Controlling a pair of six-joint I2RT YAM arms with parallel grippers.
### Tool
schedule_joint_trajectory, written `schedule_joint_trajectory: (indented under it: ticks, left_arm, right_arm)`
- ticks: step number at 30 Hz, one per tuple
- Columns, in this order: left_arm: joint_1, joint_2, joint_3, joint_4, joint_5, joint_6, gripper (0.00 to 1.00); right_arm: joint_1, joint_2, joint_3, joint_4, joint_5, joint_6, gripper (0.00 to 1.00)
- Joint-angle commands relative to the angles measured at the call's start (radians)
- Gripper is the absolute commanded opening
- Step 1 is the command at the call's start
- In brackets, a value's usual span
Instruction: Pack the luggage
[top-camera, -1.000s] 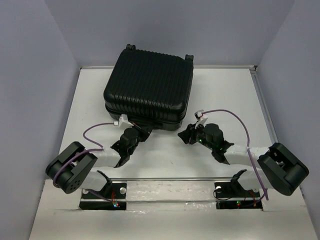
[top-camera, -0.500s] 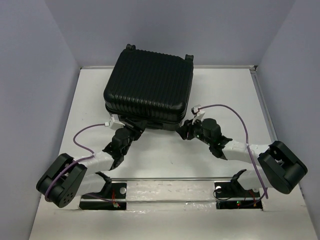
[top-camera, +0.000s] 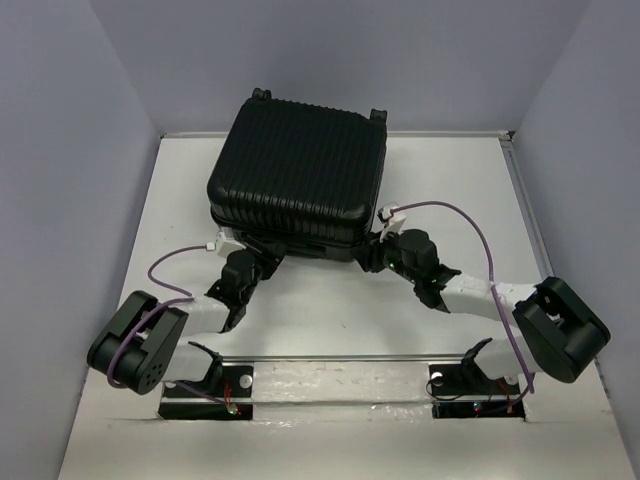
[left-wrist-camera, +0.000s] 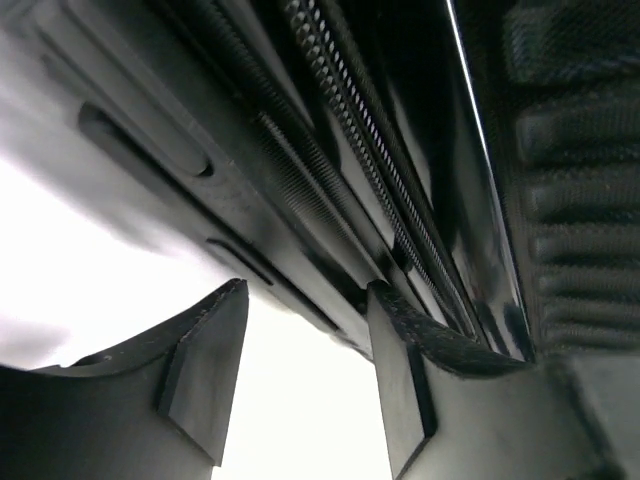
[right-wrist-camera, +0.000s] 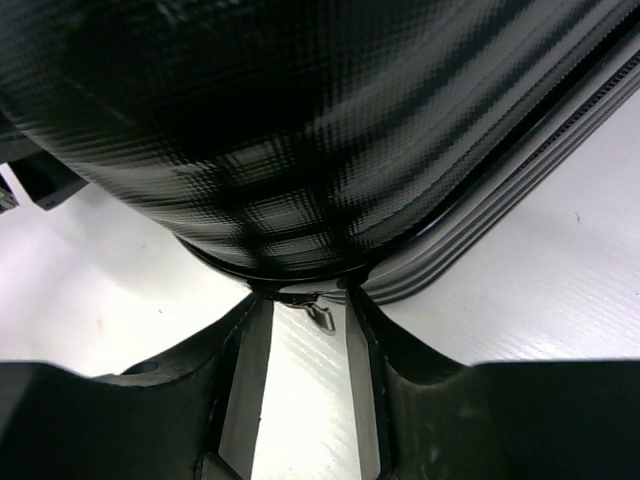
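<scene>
Luggage (top-camera: 298, 180), top view: lay flat at the far middle of the table (top-camera: 470, 190), lid down on the lower shell.
Left gripper (top-camera: 262, 262), top view: sat at the near left corner of the case.
Right gripper (top-camera: 378, 255), top view: sat at the near right corner.
Left wrist view: jaws stood apart with nothing between them; zipper teeth (left-wrist-camera: 350, 130) ran just beyond the fingertips.
Right wrist view: jaws stood partly apart, astride a small metal zipper pull (right-wrist-camera: 320, 315) at the seam, not clamped on it.
Done, as judged: lid lowered; contents could not be seen.
Left, as judged: probably zipping the seam shut; could not tell how much was already zipped.
</scene>
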Motion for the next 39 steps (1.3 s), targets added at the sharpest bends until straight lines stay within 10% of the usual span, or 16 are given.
schedule_joint_trajectory:
  ticks: [1,6,9,26,39]
  left_arm:
    - [0.018,0.054,0.04,0.116,0.014,0.034,0.59]
    - [0.019,0.132,0.08,0.15,0.026,0.04,0.22]
    - [0.019,0.167,0.091,0.185,0.036,0.038,0.06]
    - [-0.1,0.278,0.048,0.389,0.02,-0.051,0.06]
    - [-0.145,0.255,0.008,0.442,0.019,0.011,0.06]
  right_arm:
    - [0.009,0.02,0.056,0.044,0.022,-0.018,0.37]
    - [0.009,0.006,0.053,0.072,0.024,-0.006,0.07]
    - [0.021,-0.034,0.016,0.099,0.019,0.01,0.07]
    - [0.444,0.159,0.264,-0.083,0.47,0.002,0.07]
    - [0.463,0.422,0.694,-0.312,0.375,-0.044,0.07]
